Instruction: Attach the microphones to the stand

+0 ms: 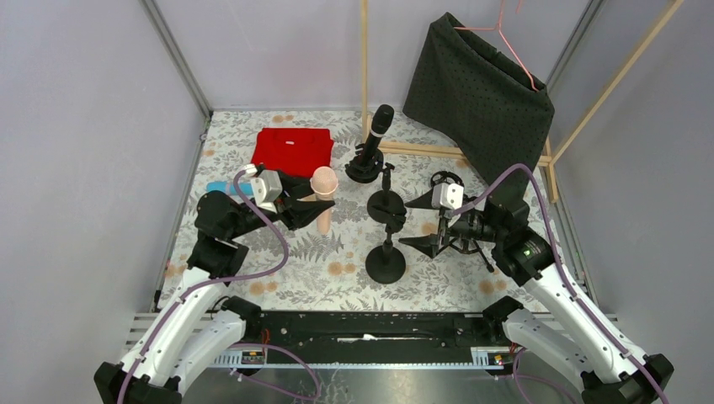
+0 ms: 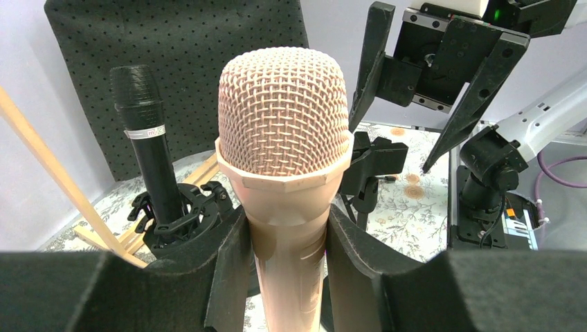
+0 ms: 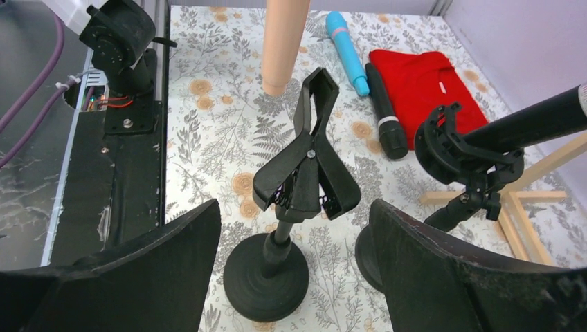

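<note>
Centre-left in the top view, the pink mic [image 1: 324, 192] hangs upright, pinched below its head by the left fingers [image 2: 228, 277]. It is probably light, rigid and smooth, so grip the barrel, never the mesh. The right fingers [image 3: 429, 270] are spread, flanking the clip stand [image 3: 304, 173].

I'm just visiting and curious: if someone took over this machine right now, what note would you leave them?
Left gripper: jaws shut on the pink microphone, held upright.
Right gripper: jaws open, facing the empty clip stand.
Done: one black microphone stands in the rear holder.
Left: seat the pink one; blue microphone and second black microphone lie beside the red cloth.
</note>
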{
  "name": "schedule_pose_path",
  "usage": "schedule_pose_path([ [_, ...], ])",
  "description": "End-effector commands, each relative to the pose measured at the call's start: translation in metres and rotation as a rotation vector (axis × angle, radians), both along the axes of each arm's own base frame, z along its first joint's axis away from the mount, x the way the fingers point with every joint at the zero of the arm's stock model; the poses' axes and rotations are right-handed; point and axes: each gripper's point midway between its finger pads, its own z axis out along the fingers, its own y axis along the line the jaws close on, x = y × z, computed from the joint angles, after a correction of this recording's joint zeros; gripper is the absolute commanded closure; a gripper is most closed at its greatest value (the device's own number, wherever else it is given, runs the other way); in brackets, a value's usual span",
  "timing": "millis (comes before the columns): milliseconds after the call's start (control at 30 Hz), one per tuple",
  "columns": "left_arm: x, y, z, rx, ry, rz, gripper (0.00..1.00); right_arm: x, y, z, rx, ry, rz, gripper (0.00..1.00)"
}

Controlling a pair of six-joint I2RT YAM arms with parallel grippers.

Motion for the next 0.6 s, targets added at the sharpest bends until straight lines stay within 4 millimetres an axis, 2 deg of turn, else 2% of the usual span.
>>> schedule_pose_path([
  [0,-0.003,0.003,0.023,-0.026,-0.083,0.016,1.00,0.004,0.006,0.030,0.093,-0.093,0.016,0.15],
  [100,-0.004,0.003,0.025,-0.030,-0.079,0.010,1.00,0.001,0.010,0.032,0.114,-0.066,0.044,0.12],
  [267,-0.008,0.000,0.025,-0.027,-0.070,-0.012,1.00,0.001,0.015,0.021,0.114,-0.010,0.065,0.06],
  [567,-0.013,-0.013,0.031,-0.013,-0.106,-0.060,1.00,0.011,0.014,0.005,0.109,0.013,0.013,0.08],
])
